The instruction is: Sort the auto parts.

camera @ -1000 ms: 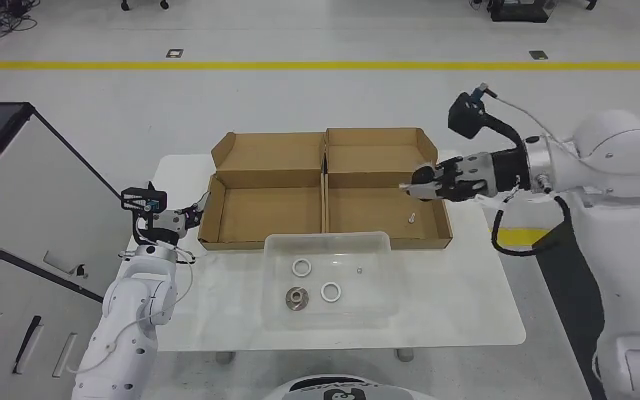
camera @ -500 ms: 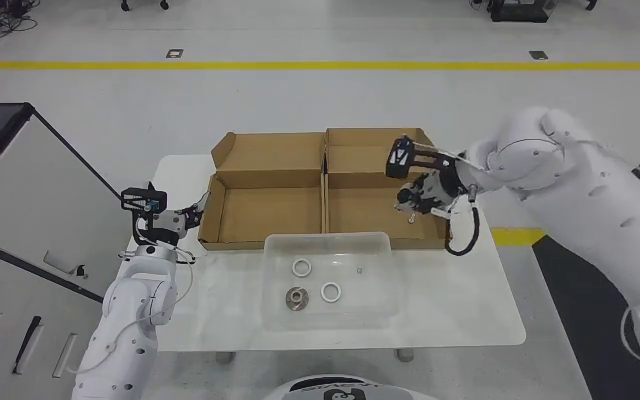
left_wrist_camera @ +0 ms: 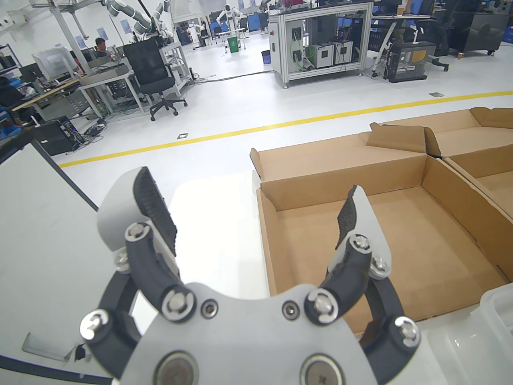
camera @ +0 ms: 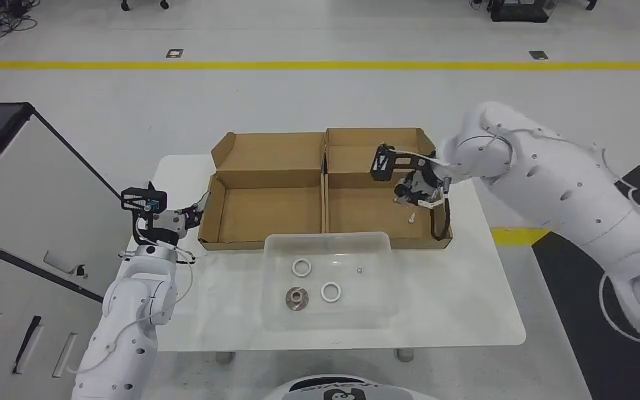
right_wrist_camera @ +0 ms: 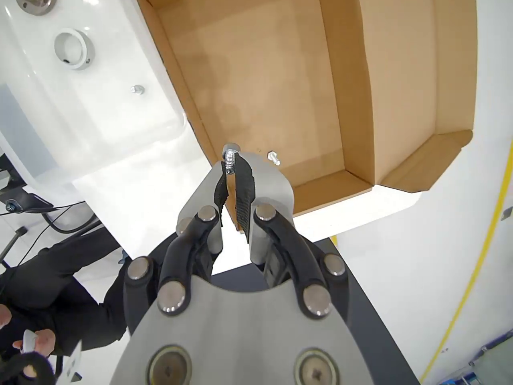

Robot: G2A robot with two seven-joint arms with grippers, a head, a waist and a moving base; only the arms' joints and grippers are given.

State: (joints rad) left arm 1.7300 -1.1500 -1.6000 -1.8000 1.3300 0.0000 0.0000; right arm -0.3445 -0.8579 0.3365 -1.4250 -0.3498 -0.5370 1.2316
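My right gripper [right_wrist_camera: 231,170] [camera: 412,191] hangs over the right cardboard box [camera: 370,212] [right_wrist_camera: 260,61], shut on a small silver bolt [right_wrist_camera: 229,157] whose head sticks out past the fingertips. A second bolt [right_wrist_camera: 273,157] [camera: 410,214] lies on that box's floor near its right wall. The clear plastic tray [camera: 325,239] in front holds two white rings [camera: 301,267] [camera: 331,292], a metal flange [camera: 295,297] and a small nut [camera: 359,267]. My left gripper [left_wrist_camera: 248,210] [camera: 192,215] stands open at the table's left side, beside the left cardboard box [camera: 265,215].
The two boxes stand side by side with their lids folded back, and the left box [left_wrist_camera: 360,250] holds nothing. The tray's corner [left_wrist_camera: 497,310] sits close to that box's front wall. Bare white table [camera: 470,290] lies right of the tray.
My right arm has swung left from the right box's edge to a spot over its floor, turning its wrist, with the bolt still held. The left arm has kept still.
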